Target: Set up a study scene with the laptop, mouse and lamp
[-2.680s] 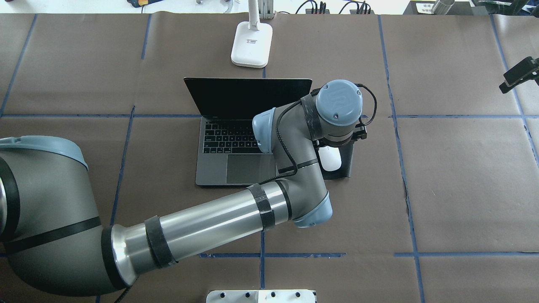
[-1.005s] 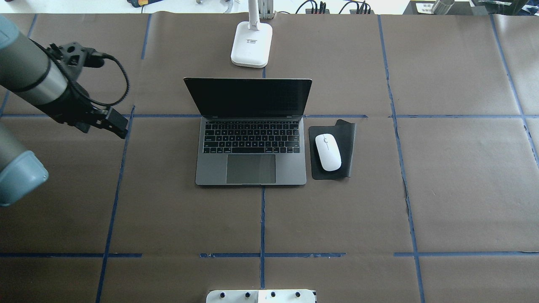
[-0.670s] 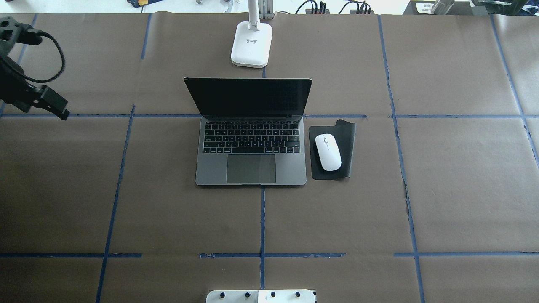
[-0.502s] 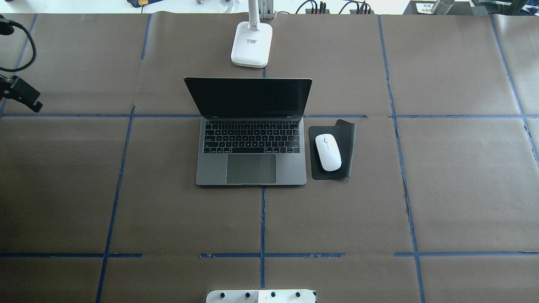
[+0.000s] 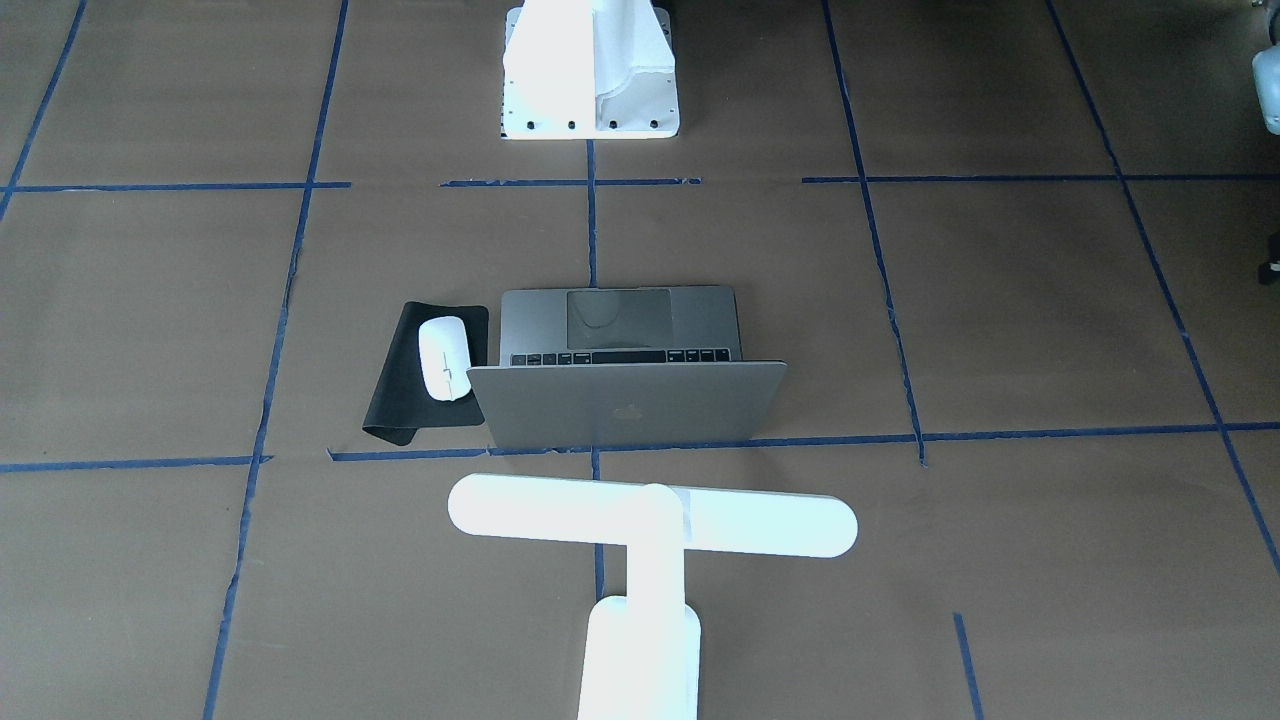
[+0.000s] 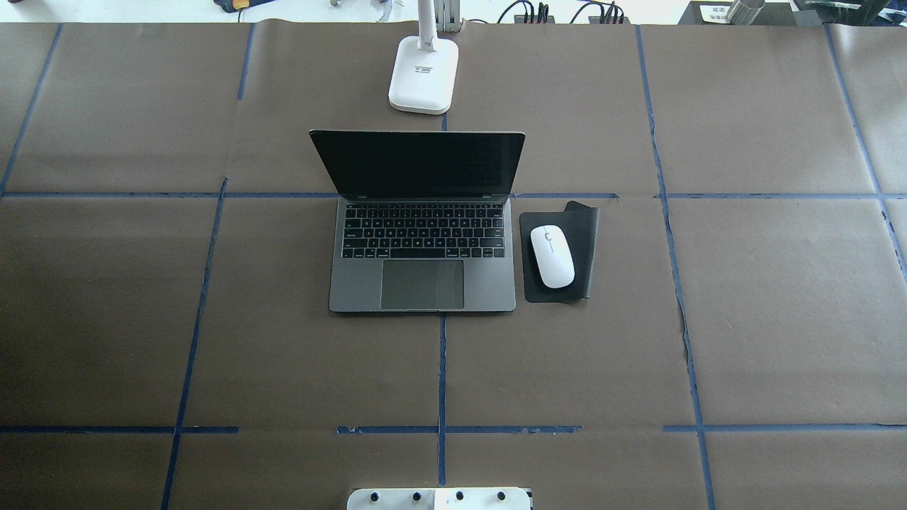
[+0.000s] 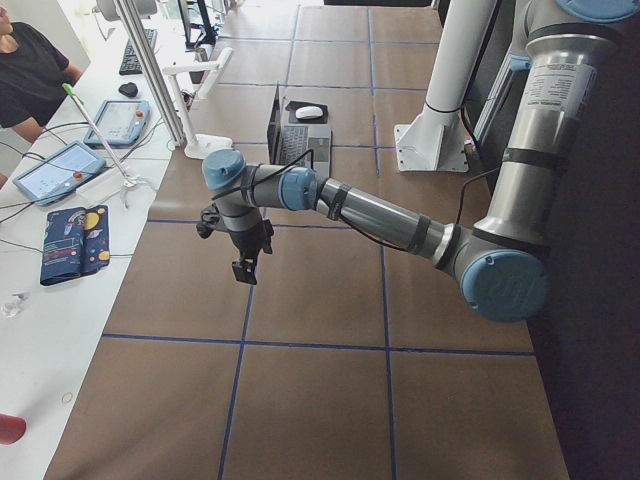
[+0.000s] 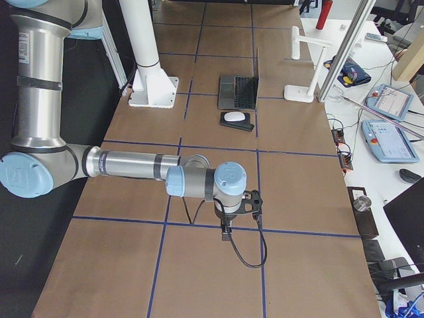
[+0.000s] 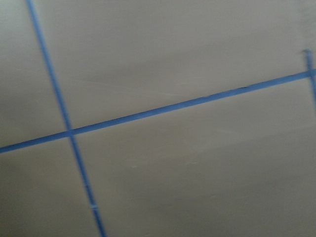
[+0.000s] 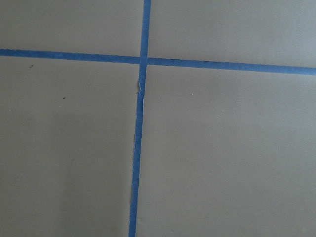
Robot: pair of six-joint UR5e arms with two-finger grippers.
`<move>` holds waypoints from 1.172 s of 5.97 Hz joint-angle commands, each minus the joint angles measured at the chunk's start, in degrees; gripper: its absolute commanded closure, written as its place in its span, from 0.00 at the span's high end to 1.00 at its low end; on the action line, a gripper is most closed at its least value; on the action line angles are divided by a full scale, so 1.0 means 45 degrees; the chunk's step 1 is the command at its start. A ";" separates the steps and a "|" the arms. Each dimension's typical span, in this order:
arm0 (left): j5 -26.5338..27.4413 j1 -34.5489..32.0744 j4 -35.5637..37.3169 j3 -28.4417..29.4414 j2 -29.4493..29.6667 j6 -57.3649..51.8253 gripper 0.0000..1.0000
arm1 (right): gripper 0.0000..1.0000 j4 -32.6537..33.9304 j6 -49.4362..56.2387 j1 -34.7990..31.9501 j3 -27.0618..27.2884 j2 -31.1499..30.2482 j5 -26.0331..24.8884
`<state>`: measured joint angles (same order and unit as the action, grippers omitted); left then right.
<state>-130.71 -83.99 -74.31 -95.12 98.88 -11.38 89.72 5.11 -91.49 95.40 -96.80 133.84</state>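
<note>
Brown paper covers the bench [image 6: 779, 319], ruled into squares by blue tape [image 6: 441, 368].

- Laptop [image 6: 422, 283]: centre of the overhead view. It is open with the screen dark, and the keyboard and trackpad face the bottom of the frame. The front-facing view shows the grey lid with its logo.
- Mouse mat [image 6: 587, 241]: black, flat on the paper just beside the laptop's right edge in the overhead view. One upper corner is curled up.
- Mouse [image 6: 553, 256]: white, lying on the mat with its long axis running top to bottom of the frame, near the laptop but not touching it.
- Lamp [image 6: 423, 74]: upper centre of the overhead view. Its base stands just beyond the laptop lid with a strip of paper between them. In the front-facing view its horizontal bar crosses the lower centre of the frame.
- White mount block [image 6: 439, 499]: bottom centre edge of the overhead view.
- Left gripper [image 7: 243, 268]: left of centre in the exterior left view, pointing down over bare paper, well apart from the laptop. Its jaws are apart. The left wrist view shows only paper and crossing tape.
- Right gripper [image 8: 226, 233]: lower centre of the exterior right view, pointing down near a tape line, well apart from the mouse. I cannot tell the state of its jaws. The right wrist view shows only a tape crossing.
</note>
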 commanded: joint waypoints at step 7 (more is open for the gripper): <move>-0.0387 -0.1493 -0.3486 0.2271 -0.1740 0.1589 1.00 | 1.00 -0.0015 -0.0002 -0.0001 0.0010 0.0065 0.0043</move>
<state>-132.33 -90.77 -89.96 -84.95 90.97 -5.17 89.65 5.10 -91.49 95.44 -96.54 134.03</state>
